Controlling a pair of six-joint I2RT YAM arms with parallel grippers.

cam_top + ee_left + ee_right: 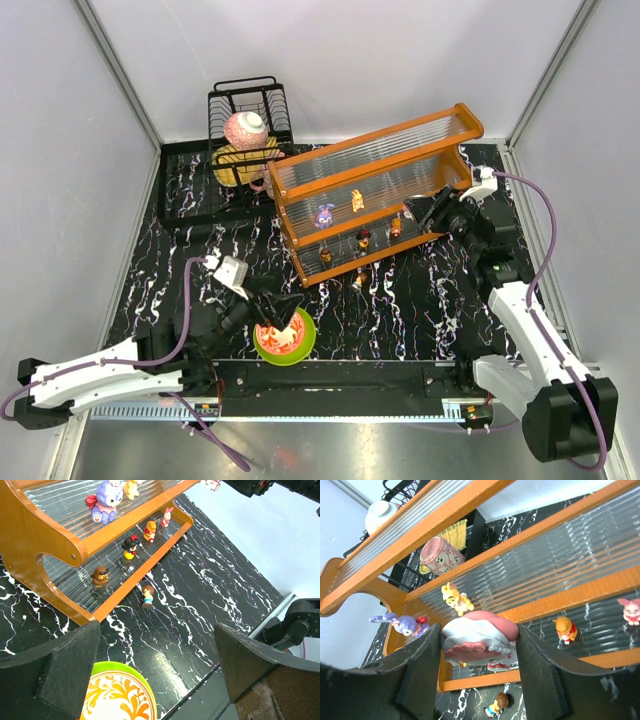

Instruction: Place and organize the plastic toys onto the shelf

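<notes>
Green-rimmed bowl (122,671) half beyond the left wrist view's bottom edge; shelf (30,530) likewise at top.

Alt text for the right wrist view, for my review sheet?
The right gripper holds a pink-and-white round toy between its fingers, close in front of the orange shelf. A yellow toy and a purple toy sit on its middle tier.

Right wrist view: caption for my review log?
Right gripper holds a pink-and-white round toy in its jaws before the orange shelf bearing a yellow toy and a purple toy.
</notes>
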